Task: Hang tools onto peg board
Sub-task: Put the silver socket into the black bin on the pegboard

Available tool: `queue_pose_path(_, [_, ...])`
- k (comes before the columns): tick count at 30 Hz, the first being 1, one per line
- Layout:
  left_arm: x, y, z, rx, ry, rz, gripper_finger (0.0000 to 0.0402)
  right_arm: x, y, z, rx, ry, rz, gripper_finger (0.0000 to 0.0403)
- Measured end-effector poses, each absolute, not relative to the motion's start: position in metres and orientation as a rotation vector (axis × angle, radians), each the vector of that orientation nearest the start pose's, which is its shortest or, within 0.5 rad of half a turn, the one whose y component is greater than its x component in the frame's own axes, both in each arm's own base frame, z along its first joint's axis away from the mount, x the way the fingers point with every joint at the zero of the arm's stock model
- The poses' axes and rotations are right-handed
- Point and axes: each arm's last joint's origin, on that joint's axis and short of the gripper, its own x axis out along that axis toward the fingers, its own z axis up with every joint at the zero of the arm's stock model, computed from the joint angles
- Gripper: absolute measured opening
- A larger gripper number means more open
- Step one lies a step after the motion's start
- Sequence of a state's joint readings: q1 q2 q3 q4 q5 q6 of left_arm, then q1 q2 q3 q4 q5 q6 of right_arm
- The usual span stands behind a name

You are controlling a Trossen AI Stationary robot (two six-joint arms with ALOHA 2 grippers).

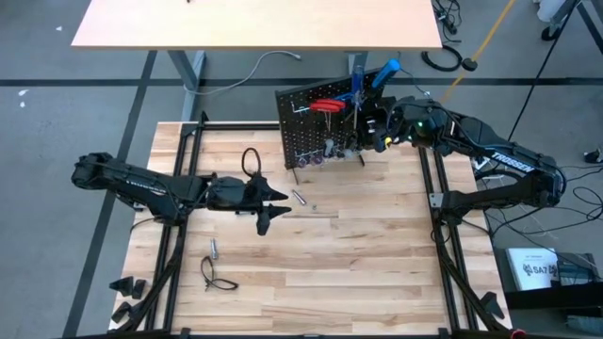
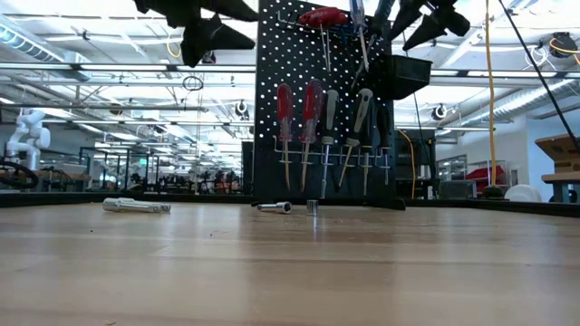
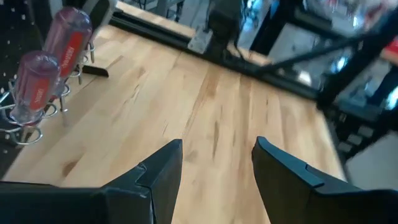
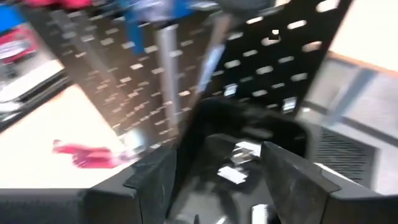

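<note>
Evidently the right claw (image 4: 214,171) is being held released over the small black bin (image 4: 249,155) of the peg board (image 1: 316,127), upper centre of the high view. The left claw (image 3: 217,165) is hanging released, empty. Silver bits (image 1: 299,197) are lying on the counter (image 1: 377,245); being small, hard and likely slippery, they are best pinched mid-shaft.

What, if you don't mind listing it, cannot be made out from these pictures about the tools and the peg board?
- Small black bin: right wrist view is blurred, so the pale pieces inside cannot be identified.
- Peg board: high view sees it steeply from above; hung tool sizes are unreadable.
- Right gripper: low view cuts it at the top edge.
</note>
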State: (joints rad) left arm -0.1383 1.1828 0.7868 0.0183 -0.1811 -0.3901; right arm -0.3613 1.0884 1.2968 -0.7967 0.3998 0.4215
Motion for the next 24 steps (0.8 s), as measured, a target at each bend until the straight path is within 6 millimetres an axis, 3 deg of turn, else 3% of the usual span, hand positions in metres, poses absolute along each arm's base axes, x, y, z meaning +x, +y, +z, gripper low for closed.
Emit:
queue_pose_path(7, [0.256,-0.031,0.258,-0.092,0.504,0.065,0.0196,0.191,-0.053,0.397,0.418,0.454,-0.625,0.0226])
queue_pose_path(15, [0.281,-0.037,0.220,0.018,0.630,-0.043,0.0196,0.197,0.001,0.397,0.405,0.458,-0.456,0.0226])
queue_pose_path(24, [0.319,-0.035,0.172,0.120,0.597,-0.011,0.0196,0.202,0.055,0.357,0.492,0.439,-0.399,0.0226])
